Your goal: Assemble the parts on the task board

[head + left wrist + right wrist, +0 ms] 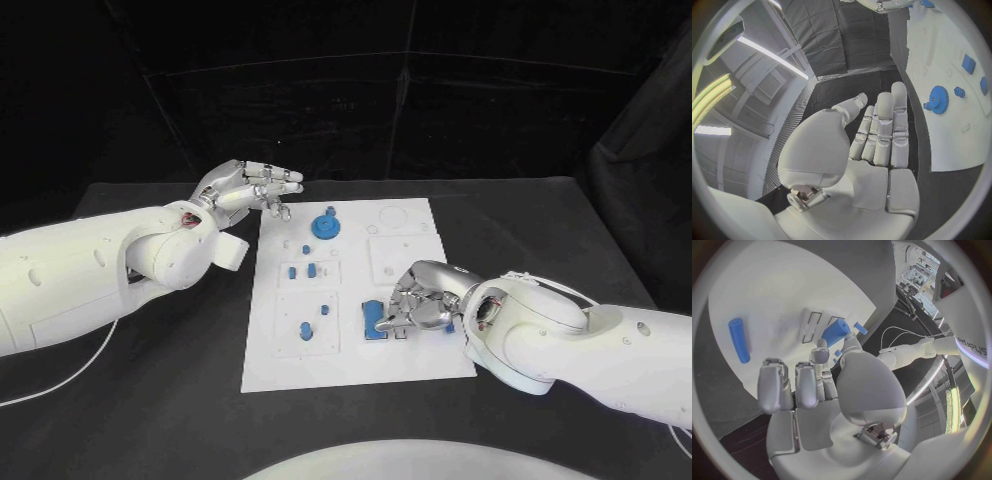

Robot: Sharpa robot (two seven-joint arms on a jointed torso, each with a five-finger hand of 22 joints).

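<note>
While the left hand [254,187] hovers with fingers spread beside the task board [418,364], the right hand [418,304] pinches a blue part [835,332] over it.

White task board [418,360] on black table [548,220] — blue parts [327,228], silver fingers [274,185]

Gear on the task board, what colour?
Blue. The gear shows best in the left wrist view.
</note>
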